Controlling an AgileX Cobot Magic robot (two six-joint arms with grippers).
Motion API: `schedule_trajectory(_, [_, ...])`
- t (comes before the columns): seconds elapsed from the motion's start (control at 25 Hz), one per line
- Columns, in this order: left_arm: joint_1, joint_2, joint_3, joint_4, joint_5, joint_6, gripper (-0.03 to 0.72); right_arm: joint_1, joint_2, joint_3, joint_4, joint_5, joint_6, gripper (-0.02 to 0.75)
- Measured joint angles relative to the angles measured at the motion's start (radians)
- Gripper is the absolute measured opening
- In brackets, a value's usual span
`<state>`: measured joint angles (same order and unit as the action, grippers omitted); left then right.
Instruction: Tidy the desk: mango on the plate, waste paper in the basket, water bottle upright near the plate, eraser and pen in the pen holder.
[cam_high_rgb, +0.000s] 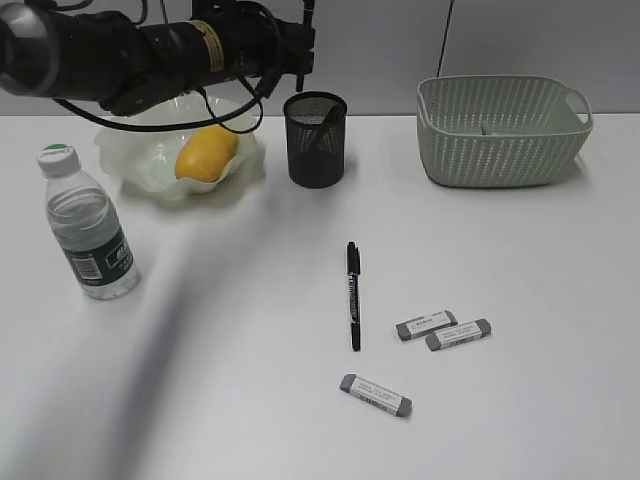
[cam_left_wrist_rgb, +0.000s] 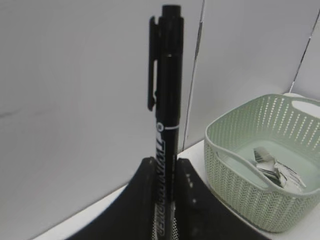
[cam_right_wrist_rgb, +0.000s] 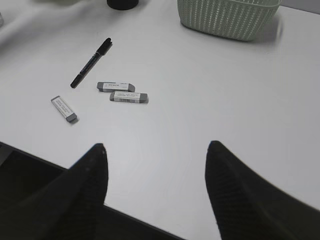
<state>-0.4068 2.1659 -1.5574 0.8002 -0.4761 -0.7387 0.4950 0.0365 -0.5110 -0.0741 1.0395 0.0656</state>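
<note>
My left gripper (cam_left_wrist_rgb: 165, 162) is shut on a black pen (cam_left_wrist_rgb: 167, 100), held upright just over the black mesh pen holder (cam_high_rgb: 315, 140), whose mesh shows below the jaws. Another black pen (cam_high_rgb: 353, 295) lies mid-desk, with three grey erasers (cam_high_rgb: 426, 325) (cam_high_rgb: 458, 334) (cam_high_rgb: 375, 395) beside it. The mango (cam_high_rgb: 207, 153) rests on the wavy green plate (cam_high_rgb: 130, 160). To the plate's left stands the water bottle (cam_high_rgb: 88, 225), upright. Waste paper (cam_left_wrist_rgb: 272, 167) lies in the green basket (cam_high_rgb: 500, 145). My right gripper (cam_right_wrist_rgb: 156, 155) hangs open and empty above the desk's front edge (cam_right_wrist_rgb: 150, 227).
The left arm (cam_high_rgb: 120, 50) stretches across the back of the desk above the plate. A grey wall stands right behind the pen holder and basket. Bare white tabletop (cam_high_rgb: 540, 260) lies between the erasers and the basket.
</note>
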Motion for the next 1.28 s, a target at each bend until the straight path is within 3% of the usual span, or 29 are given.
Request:
schedule_trajectory(0.24, [0.001,0.062,-0.028,-0.059,-0.051,0.109,0.069,0.000,0.000,0.000,-0.013,0.000,0.021,0.489])
schedule_trajectory(0.56, [0.001,0.134,-0.030,-0.270,-0.151,0.267,0.073,0.000,0.000,0.000,-0.020,0.000,0.030,0.489])
schedule_trajectory(0.68, [0.001,0.149,-0.030,-0.293,-0.161,0.278,0.127,0.000,0.000,0.000,-0.021,0.000,0.034,0.489])
schedule_trajectory(0.88, [0.001,0.151,-0.032,-0.308,-0.191,0.280,0.330,0.000,0.000,0.000,-0.022,0.000,0.034,0.489])
schedule_trajectory(0.96, [0.001,0.144,-0.032,-0.308,-0.182,0.280,0.379,0.000,0.000,0.000,-0.022,0.000,0.035,0.489])
schedule_trajectory(1.08, [0.001,0.091,-0.031,-0.307,-0.080,0.282,0.404,0.000,0.000,0.000,-0.022,0.000,0.036,0.489])
schedule_trajectory(1.28, [0.001,-0.128,-0.030,-0.290,0.327,0.282,0.412,0.000,0.000,0.000,-0.022,0.000,0.037,0.489])
